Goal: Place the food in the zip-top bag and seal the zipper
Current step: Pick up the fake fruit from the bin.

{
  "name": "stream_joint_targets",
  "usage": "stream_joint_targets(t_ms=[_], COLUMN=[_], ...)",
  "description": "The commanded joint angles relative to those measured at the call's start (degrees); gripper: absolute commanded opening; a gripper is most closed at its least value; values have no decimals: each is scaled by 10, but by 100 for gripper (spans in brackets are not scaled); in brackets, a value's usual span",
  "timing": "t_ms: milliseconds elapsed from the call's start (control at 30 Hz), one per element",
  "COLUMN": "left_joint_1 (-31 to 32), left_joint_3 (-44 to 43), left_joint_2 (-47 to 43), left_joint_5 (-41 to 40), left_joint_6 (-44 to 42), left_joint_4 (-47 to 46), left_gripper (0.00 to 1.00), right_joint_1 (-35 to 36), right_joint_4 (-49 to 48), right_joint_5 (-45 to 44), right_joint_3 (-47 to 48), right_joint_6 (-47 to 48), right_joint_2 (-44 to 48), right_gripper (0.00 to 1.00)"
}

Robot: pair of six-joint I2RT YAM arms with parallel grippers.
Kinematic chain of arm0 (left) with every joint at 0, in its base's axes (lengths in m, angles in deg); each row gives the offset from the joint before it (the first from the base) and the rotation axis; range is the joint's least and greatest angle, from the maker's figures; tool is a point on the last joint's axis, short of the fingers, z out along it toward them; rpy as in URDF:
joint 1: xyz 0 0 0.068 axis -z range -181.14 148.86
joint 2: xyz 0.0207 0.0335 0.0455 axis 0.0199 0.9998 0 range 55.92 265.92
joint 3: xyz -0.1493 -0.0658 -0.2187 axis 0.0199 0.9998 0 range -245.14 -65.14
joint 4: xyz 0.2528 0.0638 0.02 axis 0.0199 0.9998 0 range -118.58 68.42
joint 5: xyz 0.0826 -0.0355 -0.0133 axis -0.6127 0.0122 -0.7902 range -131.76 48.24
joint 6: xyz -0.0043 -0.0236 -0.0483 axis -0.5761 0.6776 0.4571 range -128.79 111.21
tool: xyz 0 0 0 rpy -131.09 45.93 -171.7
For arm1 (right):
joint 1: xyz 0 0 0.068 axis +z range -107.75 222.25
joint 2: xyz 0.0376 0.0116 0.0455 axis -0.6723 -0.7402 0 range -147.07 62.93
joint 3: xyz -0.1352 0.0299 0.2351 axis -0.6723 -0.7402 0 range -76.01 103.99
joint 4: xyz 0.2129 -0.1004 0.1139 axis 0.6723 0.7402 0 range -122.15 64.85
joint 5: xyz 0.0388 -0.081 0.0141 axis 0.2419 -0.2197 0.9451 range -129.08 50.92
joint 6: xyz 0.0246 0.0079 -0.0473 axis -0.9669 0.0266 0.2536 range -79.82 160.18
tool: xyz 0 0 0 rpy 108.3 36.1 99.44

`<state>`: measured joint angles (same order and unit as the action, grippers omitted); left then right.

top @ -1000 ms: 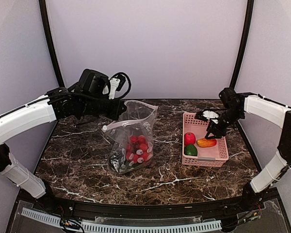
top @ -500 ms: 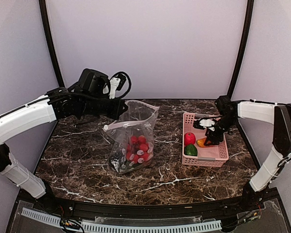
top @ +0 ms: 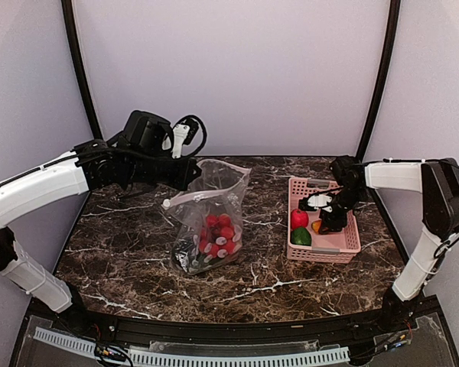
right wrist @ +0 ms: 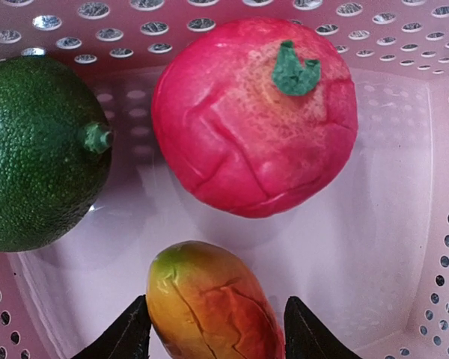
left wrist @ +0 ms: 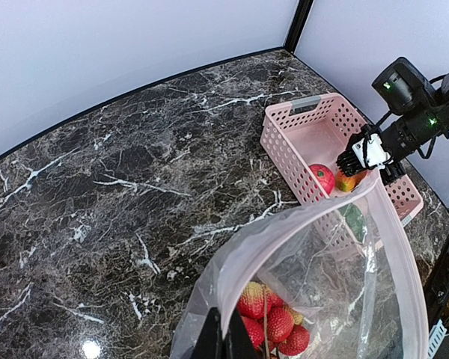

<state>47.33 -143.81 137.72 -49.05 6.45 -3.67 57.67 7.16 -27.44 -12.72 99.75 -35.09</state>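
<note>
The clear zip-top bag (top: 214, 218) stands on the marble table, and my left gripper (top: 190, 173) is shut on its upper rim, holding the mouth open. Its whitish zipper strip (left wrist: 307, 221) curves around the open mouth. Red strawberries (left wrist: 273, 323) and a dark piece (top: 185, 257) lie inside. My right gripper (right wrist: 215, 330) is down in the pink basket (top: 321, 253), open, with its fingers (right wrist: 131, 334) on either side of the orange piece (right wrist: 209, 299). Just beyond lie a red fruit (right wrist: 254, 112) and a round green fruit (right wrist: 37, 149).
The basket's slotted walls (right wrist: 434, 149) close in tightly around my right gripper. Dark marble table (top: 122, 237) spreads between bag and basket. Black frame posts (top: 379, 69) and pale walls enclose the back and sides.
My right gripper has moved left and lower into the basket and spread its jaws around the orange piece. The left arm and the bag have stayed put.
</note>
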Motion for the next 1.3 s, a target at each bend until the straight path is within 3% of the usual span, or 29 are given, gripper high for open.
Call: stream_joint_targets(t_ms=[0, 233, 600, 967, 1267], left_joint_1=[-3, -3, -3, -3, -3], left_joint_3=[16, 43, 42, 40, 28], left_joint_2=[-24, -33, -23, -18, -17], left_joint_5=[6, 9, 18, 21, 24], left_joint_6=[4, 15, 9, 5, 4], left_joint_4=[-3, -24, -22, -22, -20], left_gripper=[1, 1, 1, 1, 1], right_joint_1=[8, 11, 11, 32, 77], right_joint_4=[-9, -7, 23, 115, 125], right_joint_5=[-10, -23, 9, 120, 248], right_joint_3=[-5, -2, 16, 133, 246], right_joint_6=[9, -7, -39, -93, -133], right_joint_2=[-11, -31, 18, 69, 105], right_gripper=[58, 51, 38, 31, 31])
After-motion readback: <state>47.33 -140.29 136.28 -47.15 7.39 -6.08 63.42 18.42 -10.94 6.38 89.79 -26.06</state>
